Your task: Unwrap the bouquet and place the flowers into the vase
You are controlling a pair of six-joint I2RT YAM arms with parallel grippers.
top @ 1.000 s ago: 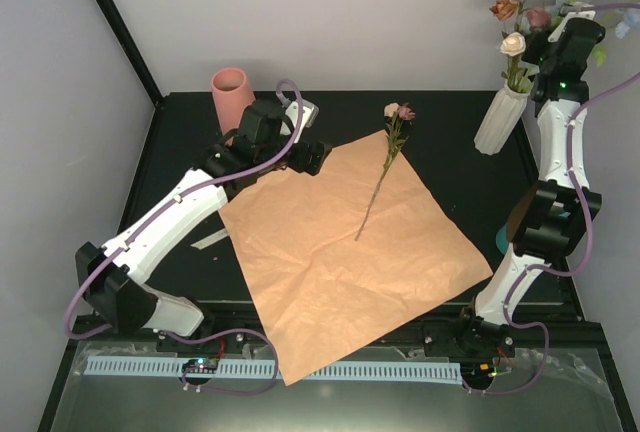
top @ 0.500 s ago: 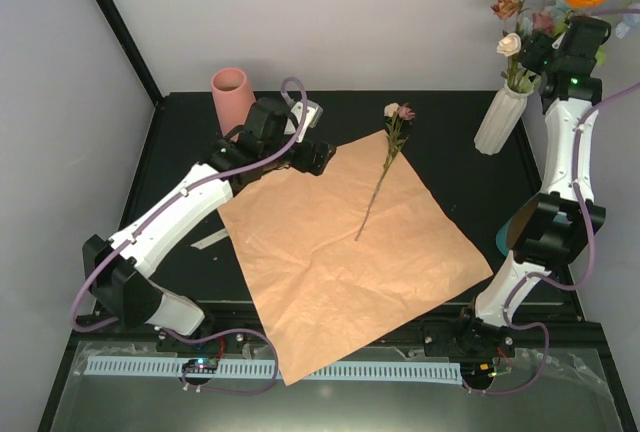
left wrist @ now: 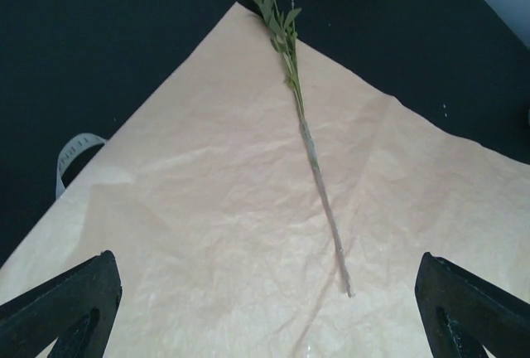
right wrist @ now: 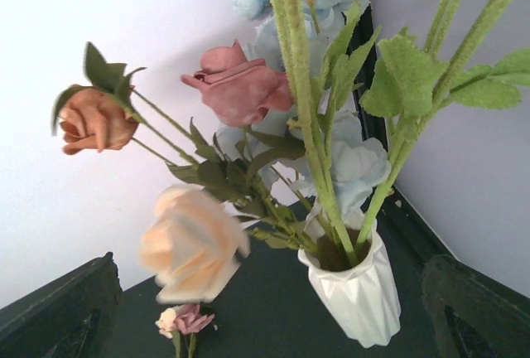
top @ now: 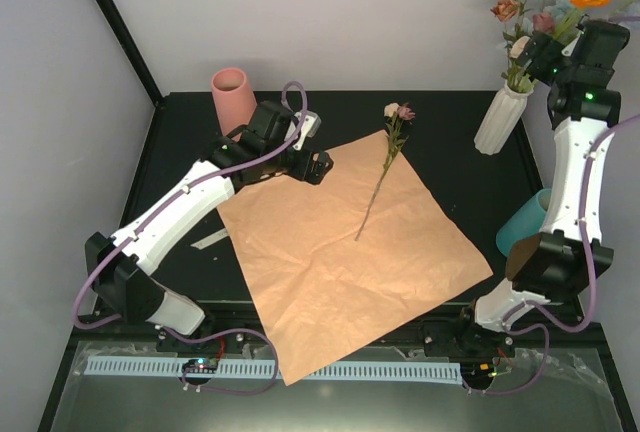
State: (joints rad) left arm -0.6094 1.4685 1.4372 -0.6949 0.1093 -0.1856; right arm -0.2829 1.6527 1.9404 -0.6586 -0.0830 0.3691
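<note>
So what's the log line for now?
left gripper open | right gripper open by vase | flowers in vase | one flower on paper

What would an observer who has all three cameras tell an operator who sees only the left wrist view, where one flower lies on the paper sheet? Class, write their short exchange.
Operator: Where are the other flowers?
Observer: They stand in the white ribbed vase, at the far right corner of the table.
Operator: Is the right gripper gripping them?
Observer: No. It is open, up beside the blooms, and it holds nothing.
</note>
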